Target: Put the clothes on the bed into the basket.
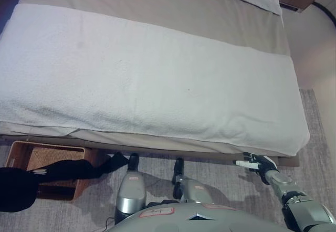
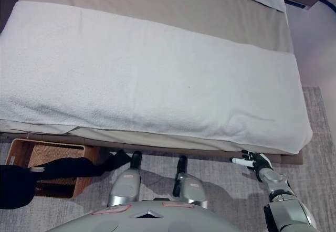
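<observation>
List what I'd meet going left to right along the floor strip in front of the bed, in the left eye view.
Black garment draped over the basket's near side → wicker basket standing in front of the bed → grey rug → right hand, open, near the bed's lower right corner. The left hand is out of view.

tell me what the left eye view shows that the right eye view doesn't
Only the left eye view: nothing distinct.

Only the right eye view: slightly more rug right of the bed.

Both: the white blanket across the bed, the wicker basket at lower left with black clothing draped over it, and the right hand, fingers open, by the bed's edge.
</observation>
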Tool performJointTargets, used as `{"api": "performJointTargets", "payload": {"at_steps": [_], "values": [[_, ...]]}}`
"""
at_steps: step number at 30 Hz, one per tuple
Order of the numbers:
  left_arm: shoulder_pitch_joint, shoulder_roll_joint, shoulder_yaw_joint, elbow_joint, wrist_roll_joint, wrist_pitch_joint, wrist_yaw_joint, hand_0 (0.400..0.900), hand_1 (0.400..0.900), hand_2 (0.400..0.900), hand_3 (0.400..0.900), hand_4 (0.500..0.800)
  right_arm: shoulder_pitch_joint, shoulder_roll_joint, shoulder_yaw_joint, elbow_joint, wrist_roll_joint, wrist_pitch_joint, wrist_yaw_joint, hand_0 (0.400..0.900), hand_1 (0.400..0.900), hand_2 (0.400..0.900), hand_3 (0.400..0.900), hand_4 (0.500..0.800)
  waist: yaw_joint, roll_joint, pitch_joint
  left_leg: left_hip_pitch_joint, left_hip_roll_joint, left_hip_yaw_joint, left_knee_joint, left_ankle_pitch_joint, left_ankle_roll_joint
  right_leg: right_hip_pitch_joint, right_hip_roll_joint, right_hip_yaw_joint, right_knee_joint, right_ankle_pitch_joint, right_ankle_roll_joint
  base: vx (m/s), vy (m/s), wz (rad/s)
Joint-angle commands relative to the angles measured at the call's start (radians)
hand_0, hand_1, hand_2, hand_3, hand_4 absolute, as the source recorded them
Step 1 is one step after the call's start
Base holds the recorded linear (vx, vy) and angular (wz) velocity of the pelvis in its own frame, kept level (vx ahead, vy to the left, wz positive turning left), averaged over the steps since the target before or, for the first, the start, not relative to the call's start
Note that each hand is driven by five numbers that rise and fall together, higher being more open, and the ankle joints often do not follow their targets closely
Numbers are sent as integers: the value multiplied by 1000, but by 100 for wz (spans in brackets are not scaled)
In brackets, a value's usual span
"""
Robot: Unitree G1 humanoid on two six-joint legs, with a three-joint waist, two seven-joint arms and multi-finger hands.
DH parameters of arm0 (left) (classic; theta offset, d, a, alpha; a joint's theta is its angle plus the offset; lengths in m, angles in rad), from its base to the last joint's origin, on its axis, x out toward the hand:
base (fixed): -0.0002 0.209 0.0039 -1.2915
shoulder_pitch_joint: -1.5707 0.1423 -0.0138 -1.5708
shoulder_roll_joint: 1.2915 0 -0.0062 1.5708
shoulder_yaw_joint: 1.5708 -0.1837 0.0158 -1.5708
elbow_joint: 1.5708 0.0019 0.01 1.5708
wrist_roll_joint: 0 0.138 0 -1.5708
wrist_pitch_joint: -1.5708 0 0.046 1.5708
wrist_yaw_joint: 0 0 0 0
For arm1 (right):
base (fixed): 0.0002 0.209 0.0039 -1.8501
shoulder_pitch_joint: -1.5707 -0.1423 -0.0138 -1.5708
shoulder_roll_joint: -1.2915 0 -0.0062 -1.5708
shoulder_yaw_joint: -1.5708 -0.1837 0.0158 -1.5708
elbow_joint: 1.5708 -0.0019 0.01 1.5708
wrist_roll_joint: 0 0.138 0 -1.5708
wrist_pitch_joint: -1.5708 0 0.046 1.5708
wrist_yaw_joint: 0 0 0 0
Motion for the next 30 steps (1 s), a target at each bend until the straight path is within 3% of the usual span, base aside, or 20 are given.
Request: {"api": "performJointTargets", "payload": {"at_steps": [1,2,7,13,27,30], "values": [[73,192,-91,-37,16,-42,61,729,729,729,729,698,-31,-116,8,8,-2,-11,-20,900,900,900,900,800,0,9,-25,38,2,7,46,-91,30,-29,-119,13,12,134,158,-22,5,-4],[53,190,-109,-41,14,-44,56,900,900,900,900,800,-32,-115,11,3,-2,-10,-18,900,900,900,900,800,-4,6,-26,35,3,7,50,-92,31,-27,-117,10,11,133,158,0,0,0],[-50,185,-209,-59,5,-55,56,900,900,900,900,800,-31,-106,17,10,-1,-11,-18,900,900,900,900,800,-9,-9,-34,32,7,7,50,-93,28,-24,-112,5,5,131,158,0,0,0],[-110,140,-276,-87,-23,-70,56,900,900,900,900,800,-25,-98,9,29,11,-13,-20,900,900,900,900,800,-12,-1,-38,33,7,3,37,-87,27,-26,-114,-2,3,120,155,0,3,3],[-144,85,-291,-106,-95,-86,64,900,900,900,900,800,-20,-113,-18,37,22,-13,-25,900,900,900,900,800,-25,22,-40,49,5,2,12,-77,22,-26,-120,-11,12,105,152,7,0,2],[-184,29,-306,-180,-194,-121,66,900,900,900,900,800,-19,-105,-23,40,29,-15,-36,900,900,900,900,800,-23,23,-39,42,-1,-4,26,-82,22,-21,-122,-18,13,99,150,7,-12,5]]}}
